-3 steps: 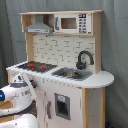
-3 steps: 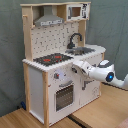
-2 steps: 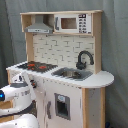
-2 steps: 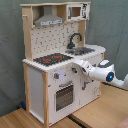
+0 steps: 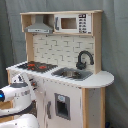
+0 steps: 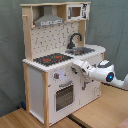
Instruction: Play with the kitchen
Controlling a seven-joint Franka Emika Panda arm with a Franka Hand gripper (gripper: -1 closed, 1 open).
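No readable writing anywhere. The kitchen (image 5: 62, 70) (image 6: 60, 60) is white and pale wood, with a black-red hob (image 6: 52, 59), grey sink (image 5: 72, 74) and black tap (image 5: 84, 59), standing on a wooden surface (image 6: 30, 120). The gripper (image 6: 75, 66) sits at its front edge; can't tell if it's open.

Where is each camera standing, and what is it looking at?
First exterior view: it stands in front of the kitchen, off toward the sink end, so the hob lies on the first exterior view's left; the white arm shows at the lower left.
Second exterior view: it stands off toward the hob end, so the sink lies on the second exterior view's right; the arm comes in from the right, its gripper at the kitchen's front.
Both exterior views show the tap and the microwave.
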